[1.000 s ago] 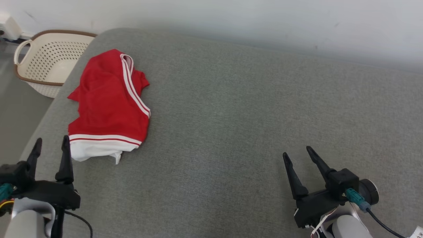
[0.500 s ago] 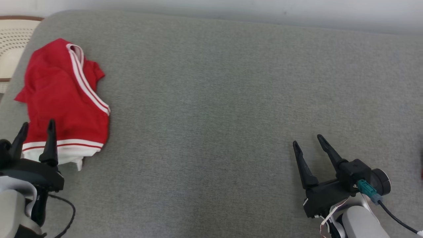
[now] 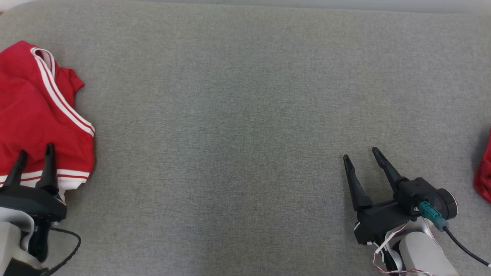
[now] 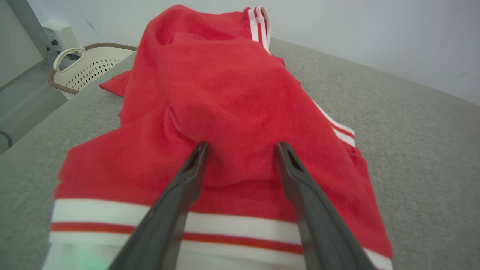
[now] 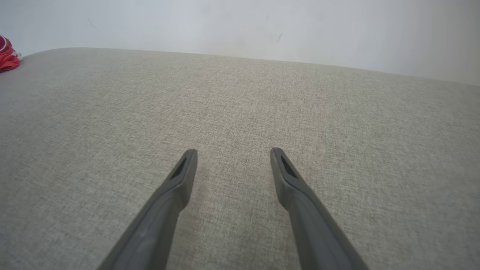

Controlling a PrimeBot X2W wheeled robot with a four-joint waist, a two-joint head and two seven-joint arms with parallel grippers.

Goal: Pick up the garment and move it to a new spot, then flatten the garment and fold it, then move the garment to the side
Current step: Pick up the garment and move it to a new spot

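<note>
Advance of the left tool (image 3: 35,150) puts its 2 spread fingers past the white hem (image 3: 73,174) and over the crumpled red garment (image 3: 34,111), now under and ahead of its tips, so a pinch to lift looks due; the right tool (image 3: 360,153) idles open, well apart.

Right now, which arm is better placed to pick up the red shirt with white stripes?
Left. The left claw is open, tips either side of a fold in the shirt; the right claw is open over bare grey cushion, well away from it.
</note>
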